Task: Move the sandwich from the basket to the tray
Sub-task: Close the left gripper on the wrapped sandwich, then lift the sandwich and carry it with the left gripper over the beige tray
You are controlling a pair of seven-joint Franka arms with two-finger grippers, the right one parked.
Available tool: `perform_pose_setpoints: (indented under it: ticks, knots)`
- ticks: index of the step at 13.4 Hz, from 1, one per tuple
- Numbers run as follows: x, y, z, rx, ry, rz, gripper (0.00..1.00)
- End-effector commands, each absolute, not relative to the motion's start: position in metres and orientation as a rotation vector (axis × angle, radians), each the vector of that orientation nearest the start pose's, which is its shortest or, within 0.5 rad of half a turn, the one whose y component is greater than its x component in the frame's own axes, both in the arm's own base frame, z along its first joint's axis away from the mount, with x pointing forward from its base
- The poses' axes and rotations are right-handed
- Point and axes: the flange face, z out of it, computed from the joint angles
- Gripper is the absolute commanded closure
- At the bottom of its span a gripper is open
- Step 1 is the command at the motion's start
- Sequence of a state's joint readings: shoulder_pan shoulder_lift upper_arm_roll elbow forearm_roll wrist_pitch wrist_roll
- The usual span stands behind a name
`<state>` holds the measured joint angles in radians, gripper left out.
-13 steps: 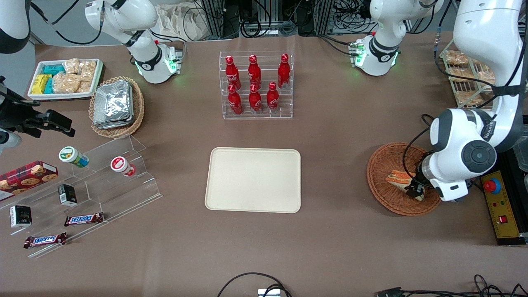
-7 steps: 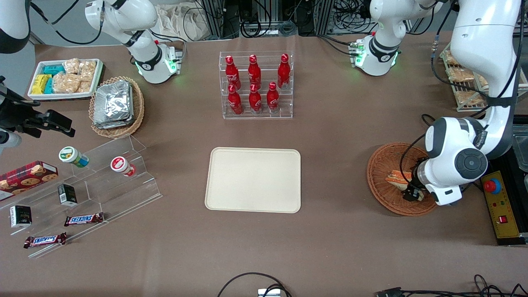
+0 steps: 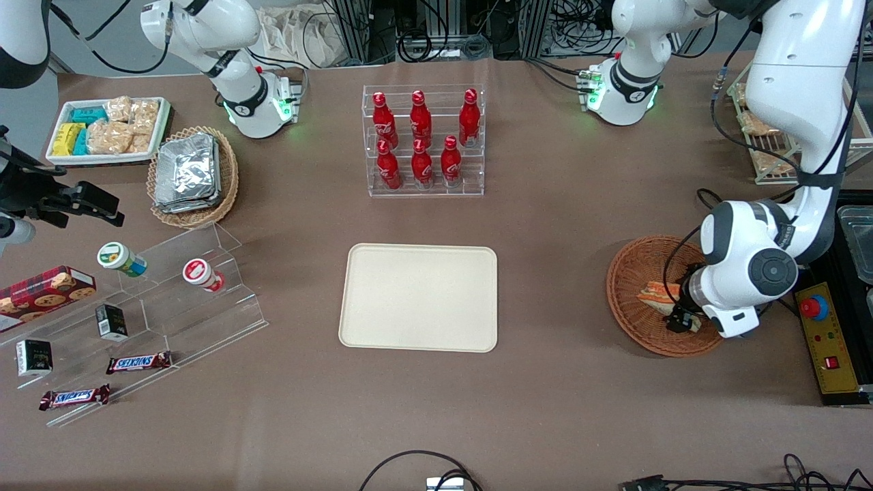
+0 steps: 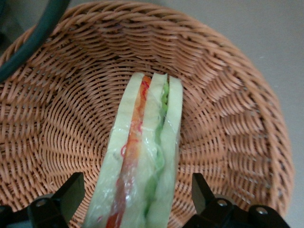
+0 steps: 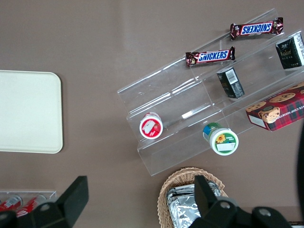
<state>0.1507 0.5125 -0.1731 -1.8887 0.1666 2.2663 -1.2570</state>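
I've got the hand [image 4: 137, 199] down in the round reddish-brown wicker basket [image 3: 631, 273], fingers [image 4: 71, 190] apart either side of the pale triangular sandwich [image 4: 142, 161]. Sandwich lies in the basket; cream rectangular tray [image 3: 419, 297] well apart on the brown surface [image 3: 545, 395].

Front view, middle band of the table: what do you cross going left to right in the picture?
Clear acrylic stepped stand → cream-beige rectangular tray → reddish-brown round wicker basket → triangular sandwich wedge lying in it → left arm's gripper, down in the basket at the sandwich.
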Motion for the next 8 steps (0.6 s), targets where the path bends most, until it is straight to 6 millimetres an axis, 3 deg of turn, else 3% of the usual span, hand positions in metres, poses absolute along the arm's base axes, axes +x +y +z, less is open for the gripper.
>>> perform_pose_setpoints:
  ticks: [1, 2, 5, 8]
  knots:
    - [0.620, 0.003, 0.222, -2.572, -1.581, 0.087, 0.56]
    - [0.620, 0.000, 0.225, -2.581, -1.530, 0.063, 1.00]
    - [0.620, -0.002, 0.245, -2.582, -1.476, 0.070, 1.00]
    - [0.623, -0.002, 0.302, -2.674, -1.278, 0.059, 1.00]
